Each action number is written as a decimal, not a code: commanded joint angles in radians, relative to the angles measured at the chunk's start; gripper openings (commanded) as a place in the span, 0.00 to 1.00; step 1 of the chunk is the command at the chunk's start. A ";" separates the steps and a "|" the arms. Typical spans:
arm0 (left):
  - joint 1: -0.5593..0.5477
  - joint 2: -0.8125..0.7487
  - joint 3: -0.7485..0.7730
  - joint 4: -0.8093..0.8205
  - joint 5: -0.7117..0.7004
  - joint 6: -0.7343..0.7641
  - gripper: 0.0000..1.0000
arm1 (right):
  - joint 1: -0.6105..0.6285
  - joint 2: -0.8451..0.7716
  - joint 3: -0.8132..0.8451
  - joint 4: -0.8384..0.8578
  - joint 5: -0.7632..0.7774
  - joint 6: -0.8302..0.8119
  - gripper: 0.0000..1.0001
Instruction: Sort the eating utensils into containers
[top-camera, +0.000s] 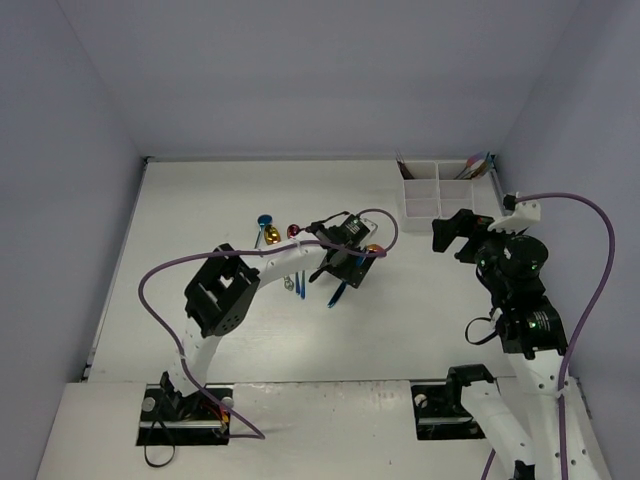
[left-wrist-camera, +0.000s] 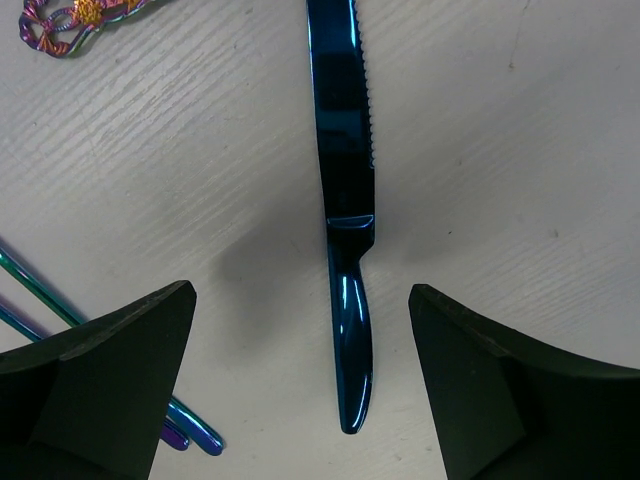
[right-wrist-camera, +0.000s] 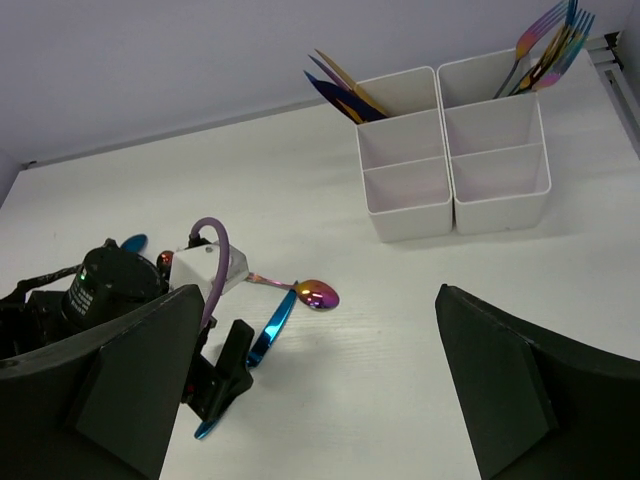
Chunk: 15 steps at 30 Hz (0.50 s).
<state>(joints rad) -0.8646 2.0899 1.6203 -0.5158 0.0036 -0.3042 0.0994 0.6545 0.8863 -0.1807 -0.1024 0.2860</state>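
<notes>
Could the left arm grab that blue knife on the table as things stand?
Probably yes. The left end effector hangs right above the blue knife, its jaws open on either side of the handle, with nothing lying between them and it.

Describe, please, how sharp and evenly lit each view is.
Top view: soft, even light, utensils tiny. Left wrist: knife crisp with glare streaks, faint shadow to its left, fingers dark. Right wrist: tray sharp, fingers dark and slightly soft.
</notes>
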 joint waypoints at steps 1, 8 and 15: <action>0.000 -0.008 0.045 -0.025 0.003 -0.006 0.80 | -0.001 -0.013 -0.010 0.005 -0.020 0.007 1.00; 0.001 0.053 0.082 -0.039 0.033 -0.003 0.66 | 0.000 -0.019 -0.017 -0.013 -0.017 0.000 1.00; 0.001 0.102 0.106 -0.056 0.031 -0.024 0.49 | 0.000 -0.016 -0.011 -0.019 -0.020 0.001 1.00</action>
<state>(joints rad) -0.8639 2.1679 1.6890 -0.5430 0.0275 -0.3084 0.0994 0.6327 0.8635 -0.2495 -0.1108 0.2874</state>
